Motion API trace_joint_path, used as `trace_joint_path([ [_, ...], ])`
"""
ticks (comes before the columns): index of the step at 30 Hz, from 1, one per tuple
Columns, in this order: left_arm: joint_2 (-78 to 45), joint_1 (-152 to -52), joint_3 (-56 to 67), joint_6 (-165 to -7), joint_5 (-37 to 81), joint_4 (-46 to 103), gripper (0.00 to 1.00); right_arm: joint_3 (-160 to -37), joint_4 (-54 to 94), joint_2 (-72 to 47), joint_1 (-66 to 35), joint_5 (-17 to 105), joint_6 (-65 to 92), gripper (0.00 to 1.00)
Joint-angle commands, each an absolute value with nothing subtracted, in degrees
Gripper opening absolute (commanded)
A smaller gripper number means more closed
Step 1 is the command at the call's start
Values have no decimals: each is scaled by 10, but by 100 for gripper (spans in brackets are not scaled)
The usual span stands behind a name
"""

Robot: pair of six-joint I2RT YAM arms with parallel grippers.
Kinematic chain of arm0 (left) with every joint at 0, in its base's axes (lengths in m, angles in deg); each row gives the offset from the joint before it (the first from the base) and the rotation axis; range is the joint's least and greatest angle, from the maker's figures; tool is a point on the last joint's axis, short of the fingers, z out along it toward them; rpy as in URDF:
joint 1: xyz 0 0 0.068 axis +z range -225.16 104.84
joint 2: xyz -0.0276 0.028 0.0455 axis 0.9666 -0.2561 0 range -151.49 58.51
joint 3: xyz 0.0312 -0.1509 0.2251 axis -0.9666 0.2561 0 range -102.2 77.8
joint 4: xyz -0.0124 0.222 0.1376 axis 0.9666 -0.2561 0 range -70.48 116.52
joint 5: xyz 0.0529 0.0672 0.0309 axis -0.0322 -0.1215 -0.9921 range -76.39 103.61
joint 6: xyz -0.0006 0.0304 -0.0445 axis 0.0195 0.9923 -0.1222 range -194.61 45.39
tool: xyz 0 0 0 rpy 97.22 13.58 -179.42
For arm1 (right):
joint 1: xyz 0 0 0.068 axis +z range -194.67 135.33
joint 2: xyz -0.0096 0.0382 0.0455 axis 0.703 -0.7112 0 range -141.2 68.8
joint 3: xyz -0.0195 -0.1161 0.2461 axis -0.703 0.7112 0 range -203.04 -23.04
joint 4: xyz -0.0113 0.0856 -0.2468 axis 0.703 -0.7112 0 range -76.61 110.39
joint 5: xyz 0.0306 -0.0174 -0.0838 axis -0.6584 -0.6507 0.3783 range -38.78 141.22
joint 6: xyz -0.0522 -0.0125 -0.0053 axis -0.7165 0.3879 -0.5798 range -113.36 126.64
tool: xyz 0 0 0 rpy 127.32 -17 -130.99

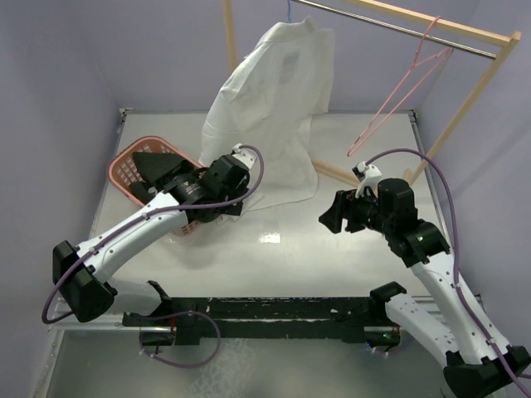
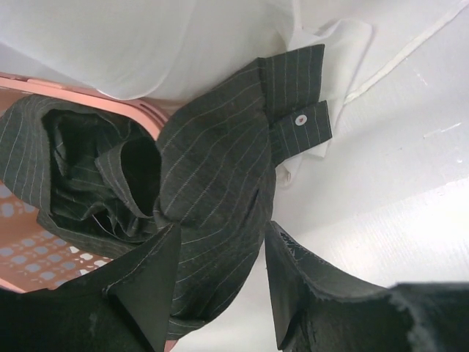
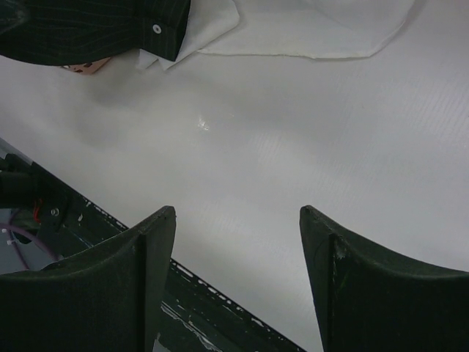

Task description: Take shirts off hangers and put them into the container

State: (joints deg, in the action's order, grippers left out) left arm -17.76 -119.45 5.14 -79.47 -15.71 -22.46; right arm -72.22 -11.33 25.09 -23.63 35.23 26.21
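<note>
Black shirt [image 2: 212,169] just beneath left gripper [image 2: 221,229]

White arms [image 1: 137,232], black joints [image 1: 79,280], purple cables [image 1: 449,203]; left claw [image 2: 221,231] and right claw [image 3: 238,214] are black, wedge-fingered.

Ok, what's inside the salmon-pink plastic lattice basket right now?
The dark grey pinstriped button-up shirt, bunched up, its cuffed sleeve spilling over the rim. Some lattice shows beside it; whatever lies under the fabric is hidden.

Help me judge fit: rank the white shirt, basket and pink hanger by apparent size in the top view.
1. White shirt
2. Basket and pink hanger, unranked: the left arm hides part of the basket.
</note>
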Motion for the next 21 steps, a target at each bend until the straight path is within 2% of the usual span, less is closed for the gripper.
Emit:
trace_joint_path([
  [1,-195,-1216,61,-796,-217,-223,53,-717,-94,251,-237,352,265,71],
  [12,-238,-1229,92,-802,-301,-223,52,-713,-96,256,-237,353,264,70],
  [16,-241,-1232,106,-800,-316,-209,48,-712,-95,255,-237,353,264,71],
  [19,-250,-1233,111,-799,-318,-209,39,-712,-94,254,-237,353,264,71],
  [20,-253,-1234,111,-801,-318,-211,33,-712,-94,255,-237,354,264,70],
  [21,-257,-1234,110,-802,-318,-212,23,-713,-94,254,-237,354,264,70],
])
